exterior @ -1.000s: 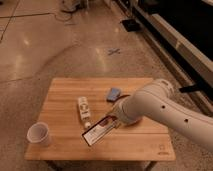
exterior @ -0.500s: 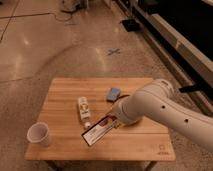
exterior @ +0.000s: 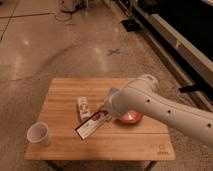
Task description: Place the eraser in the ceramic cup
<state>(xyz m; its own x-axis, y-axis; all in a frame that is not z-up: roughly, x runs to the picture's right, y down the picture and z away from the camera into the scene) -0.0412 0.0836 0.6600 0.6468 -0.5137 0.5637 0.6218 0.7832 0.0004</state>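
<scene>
Polished concrete floor (exterior: pixel 60 45), blue tape cross (exterior: pixel 114 51) beyond a low wooden table (exterior: pixel 65 87). On the table, left to right:

- Ceramic cup (exterior: pixel 39 134), white, upright near the front left corner, well apart from everything else.
- White bottle (exterior: pixel 83 106) lying flat near mid-table.
- Eraser (exterior: pixel 91 125) just in front of the bottle, slanted, low end toward the cup, high end at the gripper (exterior: pixel 106 113).
- Jaws hard to make out in shadow; they look closed on that upper end of the eraser.
- Small blue block (exterior: pixel 113 92) behind the gripper.
- Orange-red bowl (exterior: pixel 131 119), partly hidden under the white arm (exterior: pixel 165 110), which enters from the right.
</scene>
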